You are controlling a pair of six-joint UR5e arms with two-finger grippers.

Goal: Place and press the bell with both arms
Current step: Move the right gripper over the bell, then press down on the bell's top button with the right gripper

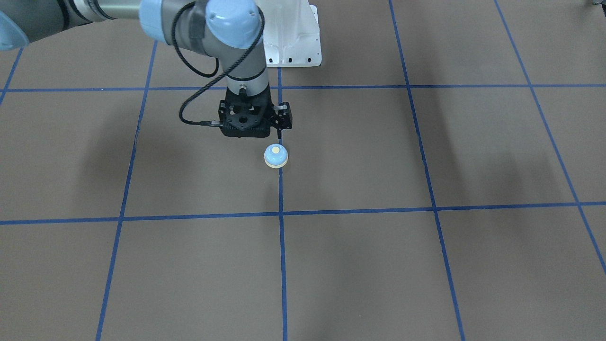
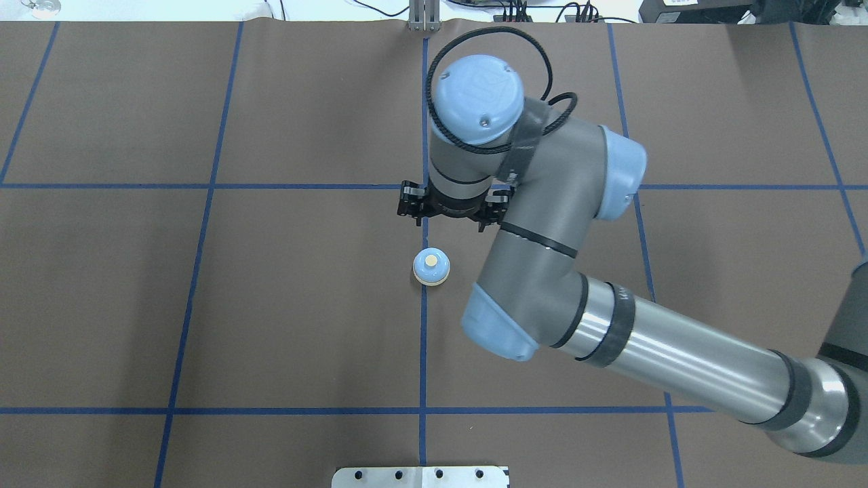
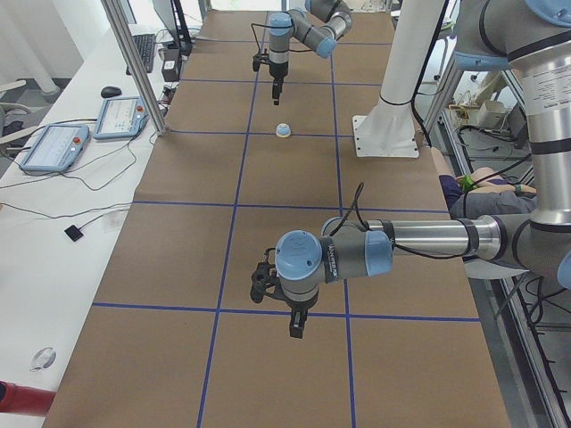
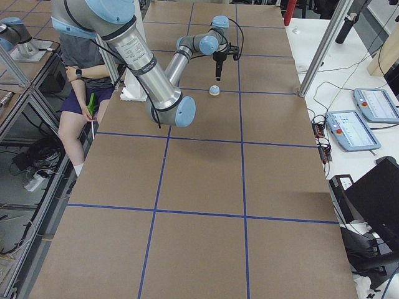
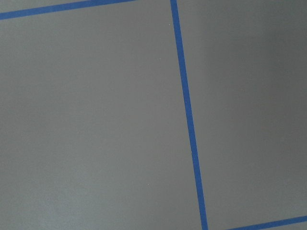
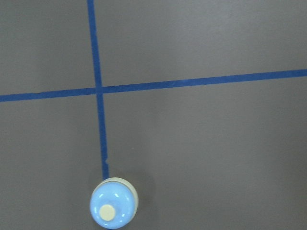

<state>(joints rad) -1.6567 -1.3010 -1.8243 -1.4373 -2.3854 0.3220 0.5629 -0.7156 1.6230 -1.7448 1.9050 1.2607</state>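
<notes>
Small light-blue dome bell (image 1: 276, 156), cream button on top. The right gripper (image 1: 279, 135), fingers pressed together, hangs just beside it. An off-centre push could skid it. State of the left gripper (image 3: 296, 328), well apart from the bell, cannot be told.

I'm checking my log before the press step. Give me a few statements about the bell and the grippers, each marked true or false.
1. The bell stands upright on the table, held by no gripper. True.
2. The right gripper is pressing the cream button. False: it hangs beside the bell, apart from it.
3. The bell sits on a blue tape line. True.
4. The left wrist view shows the bell. False: it shows only table and blue tape.
</notes>
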